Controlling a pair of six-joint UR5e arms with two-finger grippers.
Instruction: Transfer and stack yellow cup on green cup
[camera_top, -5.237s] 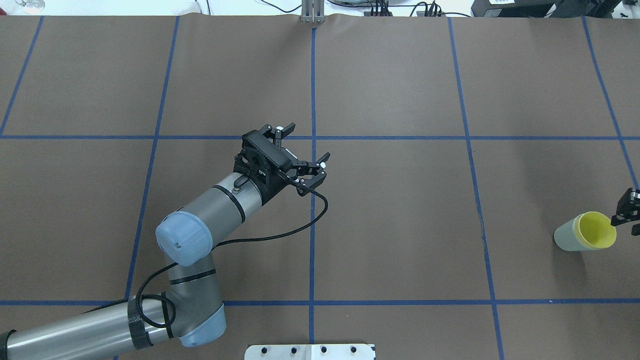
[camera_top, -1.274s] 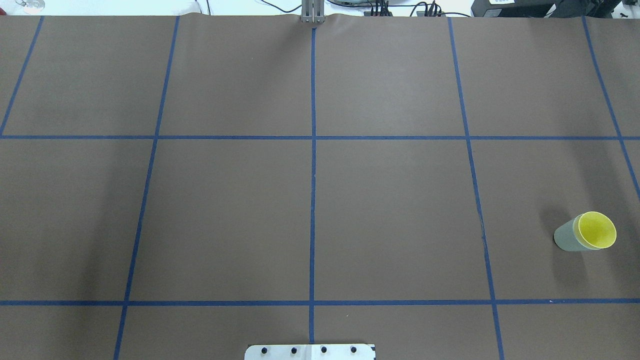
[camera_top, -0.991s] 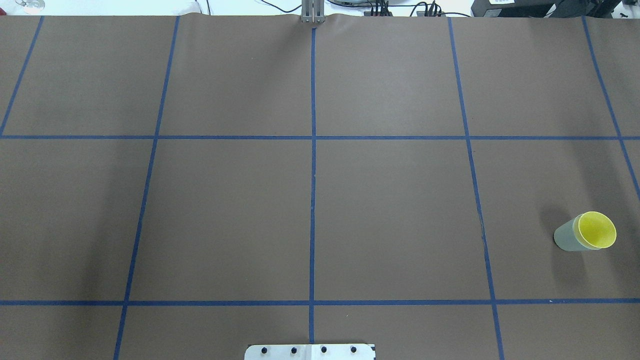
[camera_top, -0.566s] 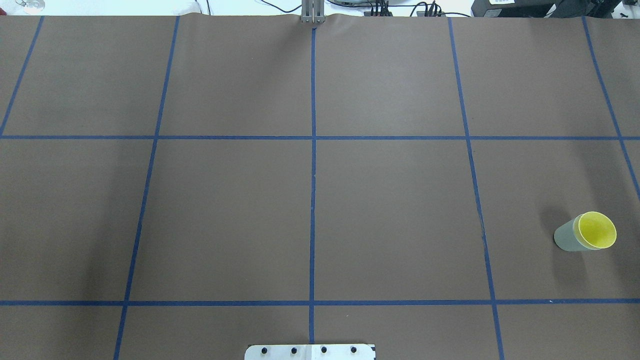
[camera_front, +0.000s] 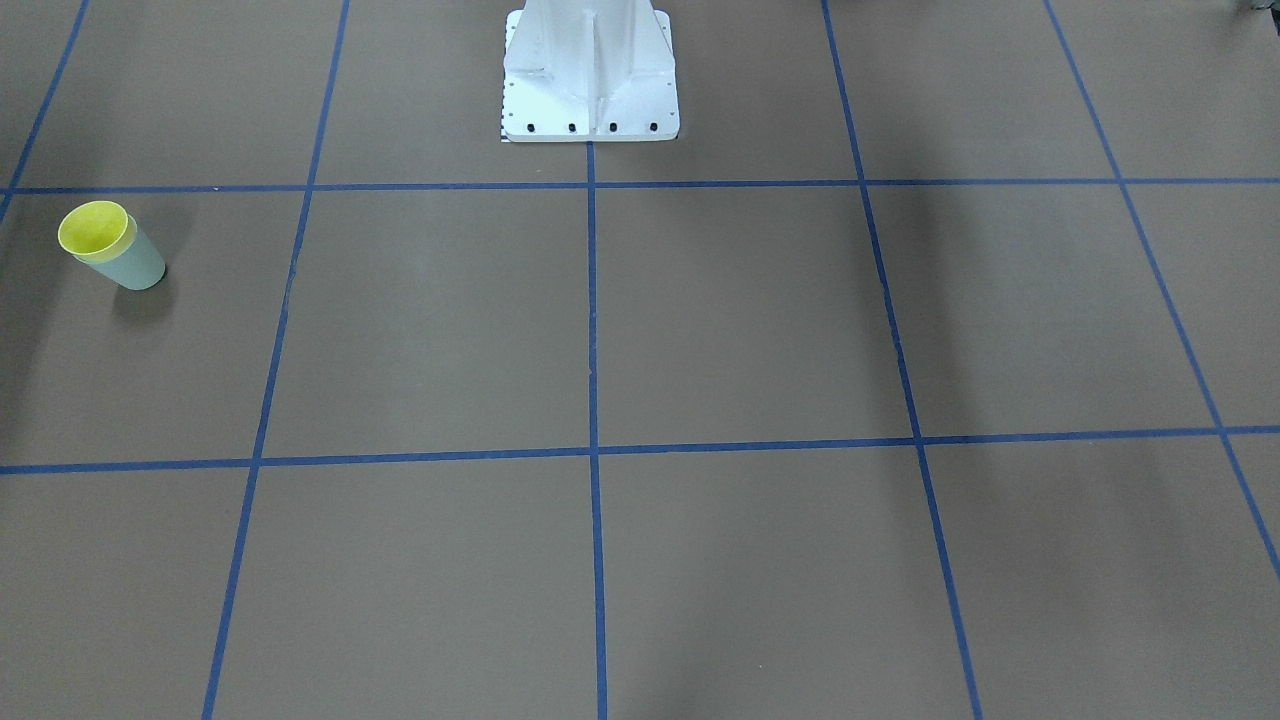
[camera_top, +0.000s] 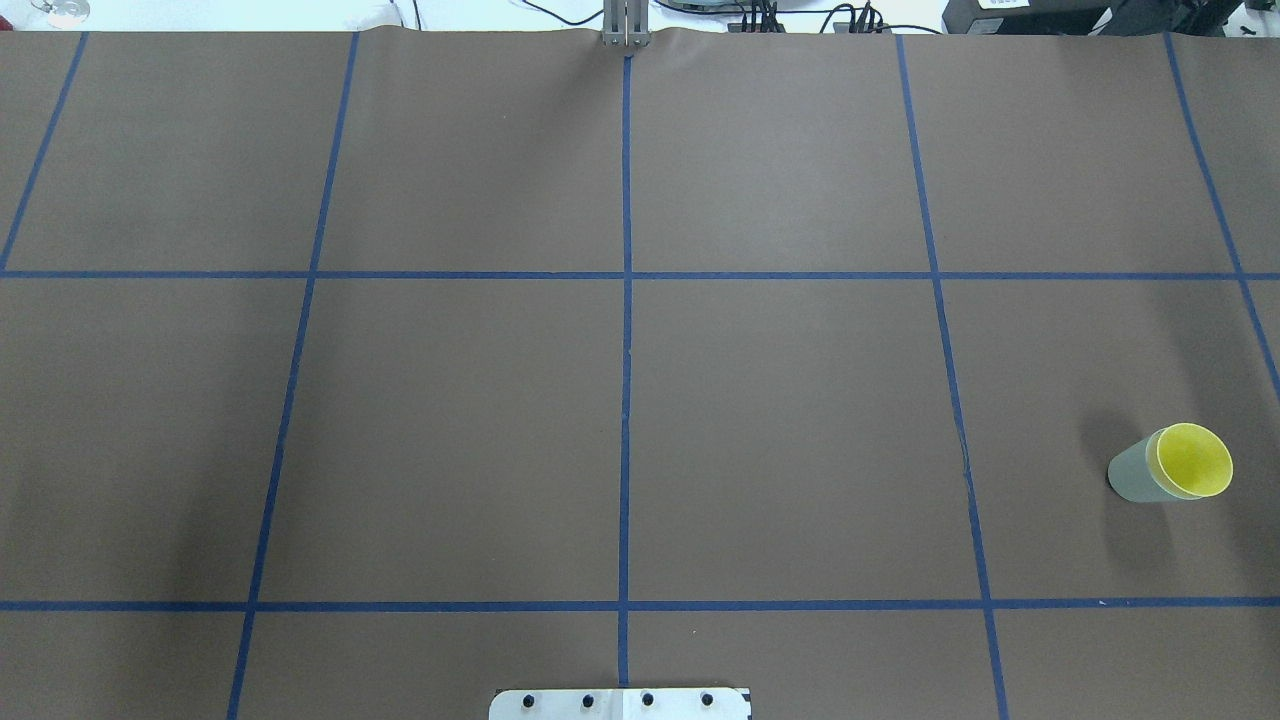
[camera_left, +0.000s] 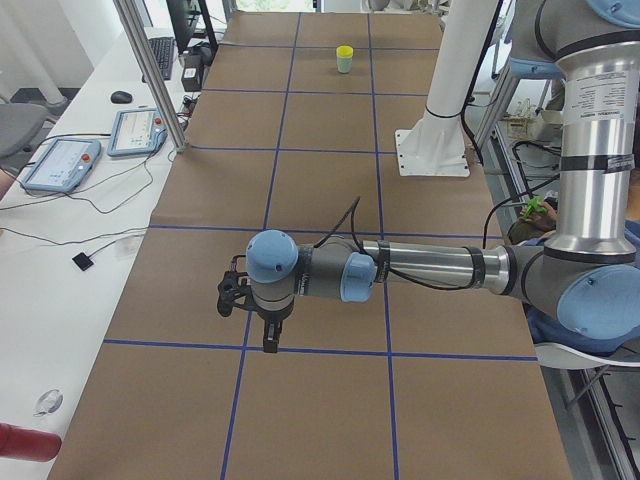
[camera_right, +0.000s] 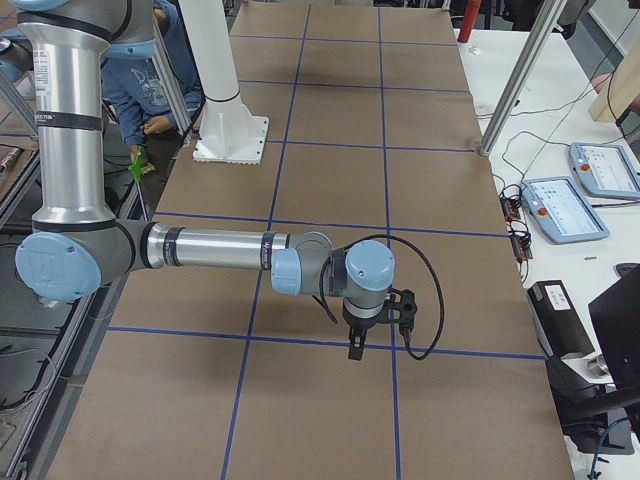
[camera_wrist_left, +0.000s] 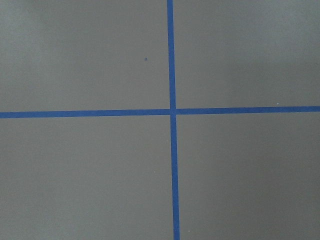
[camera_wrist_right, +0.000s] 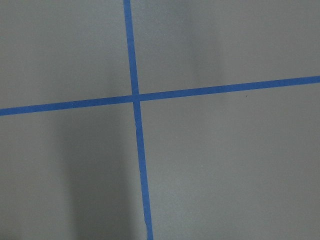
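Note:
The yellow cup (camera_top: 1195, 460) sits nested inside the green cup (camera_top: 1130, 474), which stands upright at the right side of the table. The pair also shows at the left of the front-facing view, yellow cup (camera_front: 93, 228) in green cup (camera_front: 137, 266), and far off in the exterior left view (camera_left: 344, 60). No gripper touches them. My left gripper (camera_left: 262, 330) hangs above the table's left end. My right gripper (camera_right: 365, 335) hangs above the table's right end. Each shows only in a side view, so I cannot tell whether it is open or shut.
Blue tape lines (camera_top: 625, 330) divide the brown table into squares. The white robot base (camera_front: 590, 70) stands at the robot's edge. Teach pendants (camera_left: 60, 165) and cables lie on the white bench. Both wrist views show only bare table with crossing tape.
About five seconds ago my left arm was over the table's middle and my right gripper was beside the cups; both have left the overhead view. Nothing has moved in the last second.

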